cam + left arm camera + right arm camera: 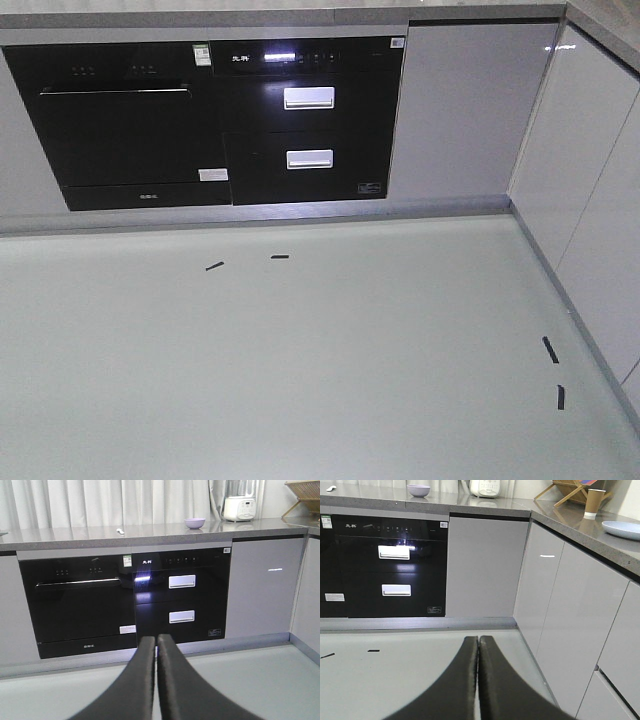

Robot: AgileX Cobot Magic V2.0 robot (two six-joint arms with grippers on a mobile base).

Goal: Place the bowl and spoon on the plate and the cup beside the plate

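Note:
A lavender bowl [195, 523] stands on the grey counter at the back, also visible as the bowl [418, 490] in the right wrist view. A small pale spoon [119, 531] lies on the counter left of it, seen again as the spoon [331, 488]. On the right-hand counter a brown paper cup [594, 502] stands upright, and the pale blue plate [622, 529] lies nearer, cut by the frame edge. My left gripper [156, 639] and right gripper [478, 639] are both shut on nothing, above counter height, far from everything.
Black built-in appliances [215, 120] fill the cabinet front under the counter. White cabinet doors [560, 620] run along the right. A white kitchen machine [240, 505] and a wooden rack [572, 490] stand on the counter. Black tape marks [550, 350] lie on the pale floor.

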